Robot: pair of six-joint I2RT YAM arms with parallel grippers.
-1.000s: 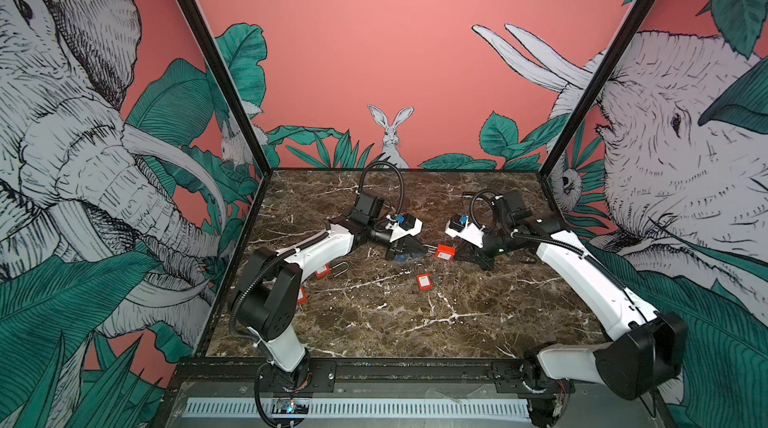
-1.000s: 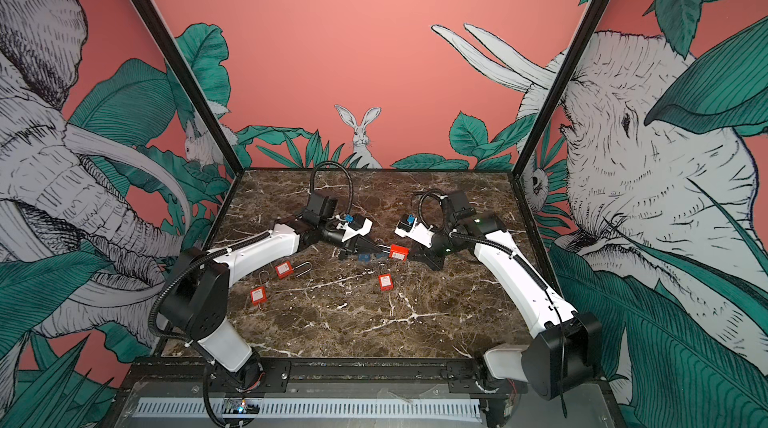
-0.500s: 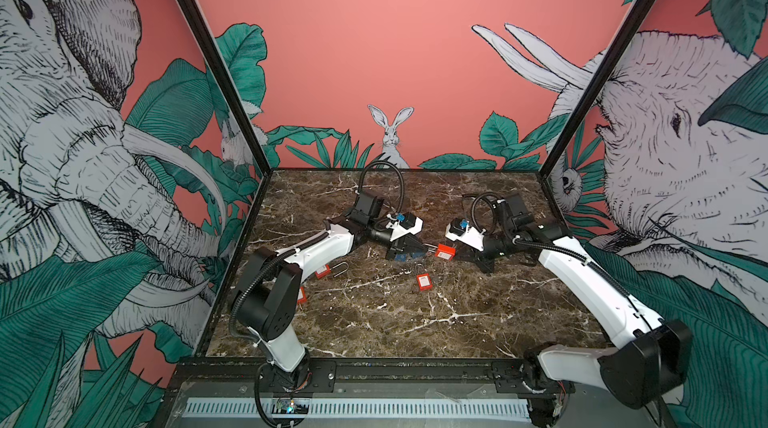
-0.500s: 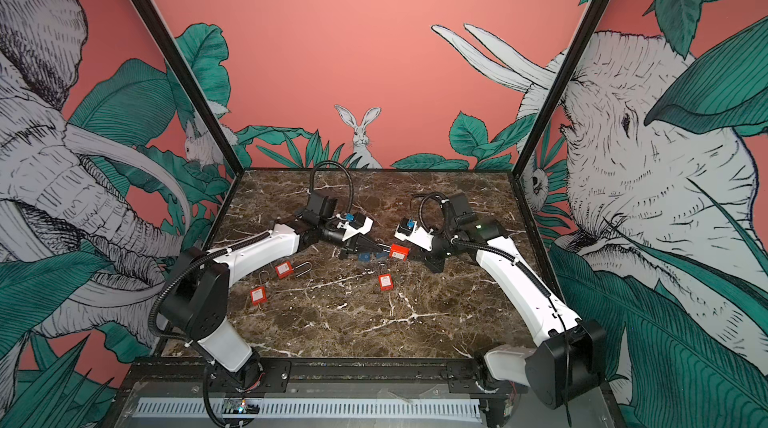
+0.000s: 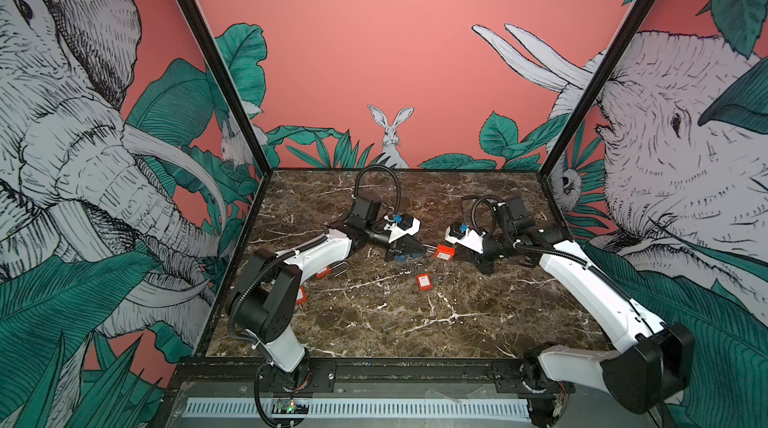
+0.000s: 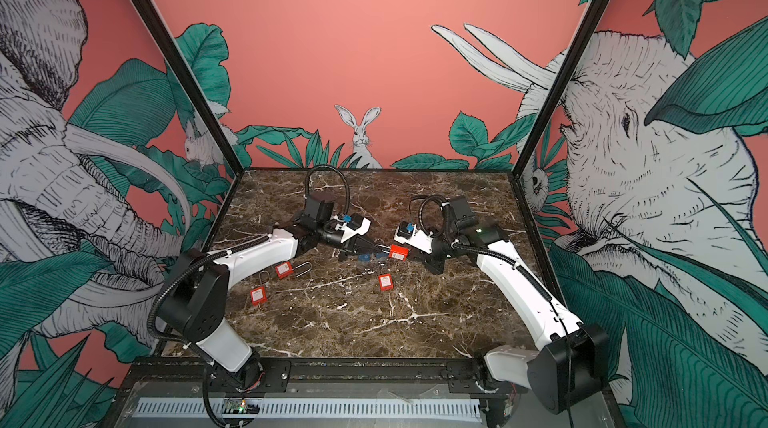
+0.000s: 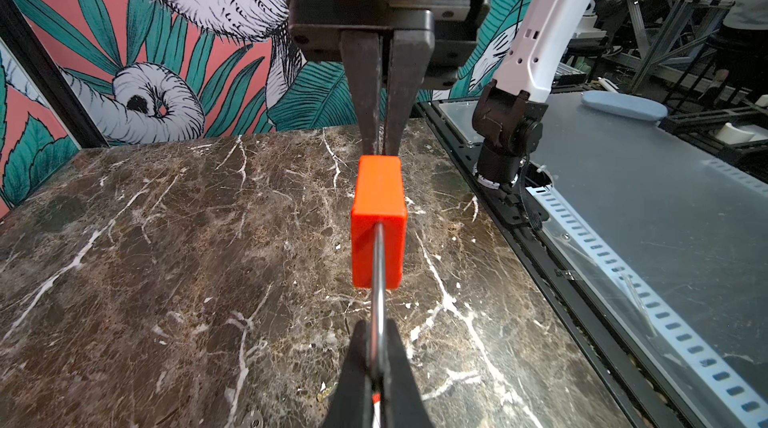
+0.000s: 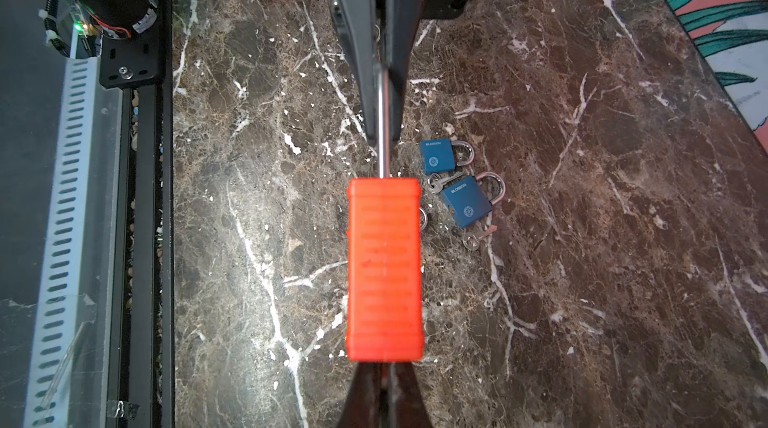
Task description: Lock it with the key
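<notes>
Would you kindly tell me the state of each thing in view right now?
Red padlock: held aloft; locked or not unclear.
Left end effector: shut on its shackle.
Right end effector: shut at its base.
Blue padlocks: lying flat, shackles closed.

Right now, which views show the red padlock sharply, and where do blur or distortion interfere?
Left wrist view: red padlock crisp, left jaws blurred by closeness. Right wrist view: its body soft, ribs smeared; blue padlocks sharp. Both top views: wide-angle bending at the edges, padlock tiny.
</notes>
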